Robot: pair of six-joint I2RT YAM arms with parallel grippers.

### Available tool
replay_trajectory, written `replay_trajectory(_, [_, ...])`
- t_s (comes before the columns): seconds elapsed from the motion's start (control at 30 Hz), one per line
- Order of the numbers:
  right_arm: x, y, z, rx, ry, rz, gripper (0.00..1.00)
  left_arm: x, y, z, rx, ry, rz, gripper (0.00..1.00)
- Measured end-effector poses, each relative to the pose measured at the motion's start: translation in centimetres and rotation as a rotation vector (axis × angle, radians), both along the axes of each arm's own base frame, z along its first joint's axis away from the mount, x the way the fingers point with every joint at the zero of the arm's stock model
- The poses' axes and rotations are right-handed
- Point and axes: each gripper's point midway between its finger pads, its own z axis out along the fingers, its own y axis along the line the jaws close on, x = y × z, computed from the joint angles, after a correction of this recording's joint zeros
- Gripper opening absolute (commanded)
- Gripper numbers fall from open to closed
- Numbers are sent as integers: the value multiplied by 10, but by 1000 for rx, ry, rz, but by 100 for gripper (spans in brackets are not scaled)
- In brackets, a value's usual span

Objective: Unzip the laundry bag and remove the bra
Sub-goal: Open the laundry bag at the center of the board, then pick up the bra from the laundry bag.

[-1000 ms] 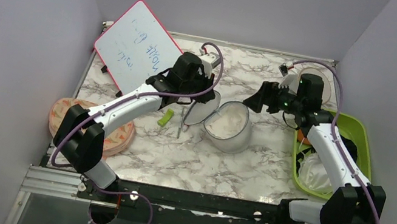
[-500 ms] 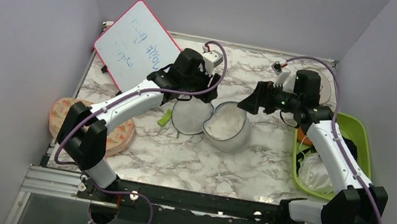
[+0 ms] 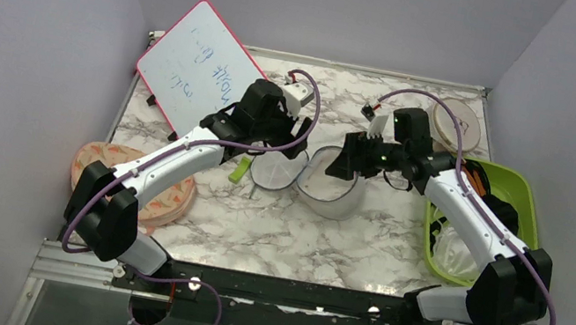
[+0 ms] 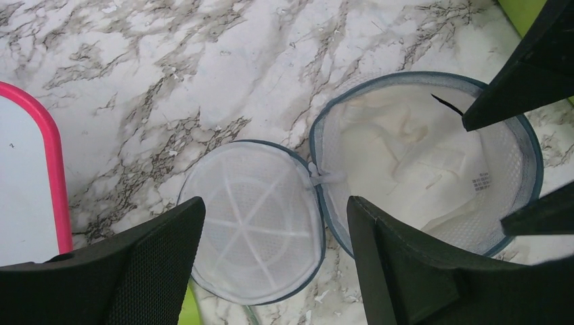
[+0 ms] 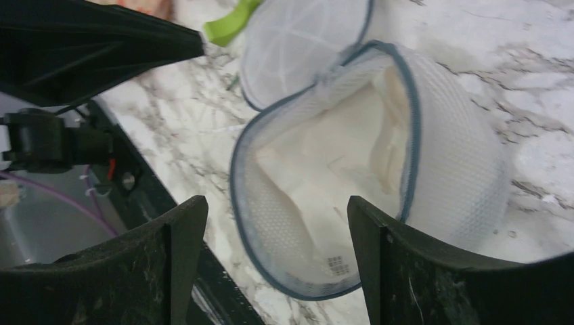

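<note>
The laundry bag [image 3: 351,202] lies unzipped on the marble, its two white mesh halves hinged side by side. Its flat lid half [image 4: 250,223] rests on the table and is empty. In the deeper half [image 5: 447,169] lies the bra [image 4: 406,156], a bunched white fabric [image 5: 325,162]. My left gripper [image 4: 271,264] hangs open above the lid, holding nothing. Over the bra-filled half my right gripper [image 5: 271,264] hovers open, its fingers [image 4: 528,68] straddling the rim without touching the fabric.
A pink-framed whiteboard [image 3: 198,66] leans at the back left. A green clip [image 3: 240,170] lies beside the lid. A lime basket [image 3: 528,200] with clothes stands at the right, a beige round case [image 3: 456,125] behind it, and an orange-patterned round item [image 3: 100,170] at the left edge.
My left gripper opened and let go of the lid, which dropped from upright to flat on the table. My right arm swung left over the open bag and its jaws narrowed slightly.
</note>
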Motion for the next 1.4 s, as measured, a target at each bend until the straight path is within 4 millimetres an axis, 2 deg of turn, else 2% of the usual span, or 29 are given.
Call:
replay_trajectory(0.17, [9, -19, -32, -140, 42, -81, 70, -1, 0, -2, -1, -2, 0, 71])
replay_trajectory(0.33, [15, -30, -42, -216, 37, -119, 52, -1, 1, 0, -5, -9, 0, 71])
replay_trajectory(0.43, [26, -25, -40, -229, 27, -114, 51, -1, 3, 3, -9, -23, 7, 73])
replay_trajectory(0.7, [43, 7, -28, -257, -39, -55, 52, 1, 12, 12, -5, -66, 51, 77])
replay_trajectory(0.83, [63, 14, -23, -290, -82, -67, 52, 4, 15, 14, 1, -82, 69, 77])
replay_trajectory(0.97, [71, 12, -38, -350, -70, -73, 48, 5, 19, 15, 10, -94, 86, 78])
replay_trajectory(1.17, [75, 6, -62, -448, -38, -63, 48, 7, 21, 16, 16, -105, 95, 78])
replay_trajectory(1.3, [70, 7, -67, -478, -32, -44, 56, 7, 22, 16, 18, -105, 95, 78])
replay_trajectory(1.4, [70, 5, -69, -506, -42, -46, 58, 7, 22, 16, 18, -105, 95, 78])
